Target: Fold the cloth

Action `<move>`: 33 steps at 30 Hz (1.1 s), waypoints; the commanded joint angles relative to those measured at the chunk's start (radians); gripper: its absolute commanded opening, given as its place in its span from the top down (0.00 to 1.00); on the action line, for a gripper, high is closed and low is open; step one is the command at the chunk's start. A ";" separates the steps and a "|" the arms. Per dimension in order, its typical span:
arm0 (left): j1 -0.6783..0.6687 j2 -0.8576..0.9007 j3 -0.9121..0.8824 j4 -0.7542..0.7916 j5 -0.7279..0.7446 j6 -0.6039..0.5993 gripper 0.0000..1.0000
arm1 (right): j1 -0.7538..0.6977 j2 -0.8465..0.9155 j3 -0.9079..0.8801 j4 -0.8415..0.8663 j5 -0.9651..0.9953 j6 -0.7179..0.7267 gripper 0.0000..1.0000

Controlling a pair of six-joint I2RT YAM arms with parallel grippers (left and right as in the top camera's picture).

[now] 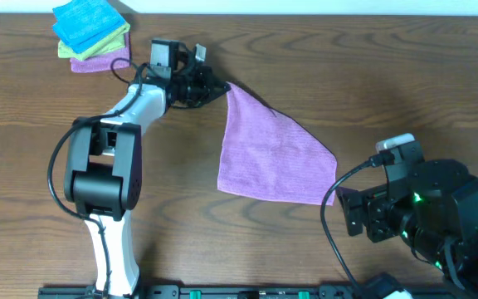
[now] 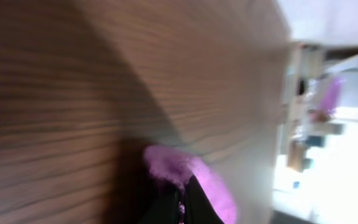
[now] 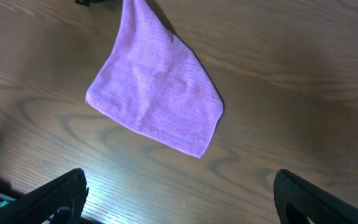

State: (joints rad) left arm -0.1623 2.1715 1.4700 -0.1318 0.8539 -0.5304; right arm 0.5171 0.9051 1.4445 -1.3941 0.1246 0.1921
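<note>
- Overhead: cloth lies spread on the wooden surface, centre.
- Left pincer clamped together on its far corner.
- Right pincer jaws wide apart, holding nothing, just beside cloth's right corner.

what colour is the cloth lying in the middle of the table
Plain lilac purple. The cloth shows best in the right wrist view.

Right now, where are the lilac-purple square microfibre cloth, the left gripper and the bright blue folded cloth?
The lilac-purple square microfibre cloth (image 1: 274,155): overhead view, its middle.
The left gripper (image 1: 220,89): overhead view, fingertips pinching the cloth's corner.
The bright blue folded cloth (image 1: 88,21): overhead view, top face.
</note>
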 commanded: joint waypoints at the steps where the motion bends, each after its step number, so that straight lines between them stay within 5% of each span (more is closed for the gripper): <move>1: -0.007 0.013 0.064 -0.100 -0.178 0.238 0.95 | -0.003 0.012 0.006 -0.001 0.010 -0.018 0.05; 14: -0.082 0.012 0.276 -0.438 -0.555 0.478 0.94 | -0.020 0.172 -0.185 0.107 0.042 -0.013 0.12; 21: -0.113 0.012 0.301 -0.551 -0.739 0.509 0.94 | -0.109 0.223 -0.409 0.337 -0.188 -0.014 0.18; 25: -0.113 0.012 0.301 -0.575 -0.738 0.509 0.94 | -0.127 0.261 -0.526 0.463 -0.283 -0.013 0.43; 27: -0.113 0.012 0.301 -0.578 -0.738 0.509 0.94 | -0.127 0.284 -0.573 0.523 -0.291 -0.008 0.88; 28: -0.113 0.012 0.301 -0.578 -0.738 0.509 0.95 | -0.127 0.296 -0.591 0.549 -0.290 -0.002 0.99; 33: -0.113 0.012 0.301 -0.581 -0.738 0.509 0.94 | -0.127 0.397 -0.650 0.662 -0.292 0.005 0.99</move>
State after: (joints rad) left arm -0.2768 2.1715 1.7550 -0.7067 0.1368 -0.0437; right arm 0.3965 1.2652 0.8089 -0.7502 -0.1467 0.1833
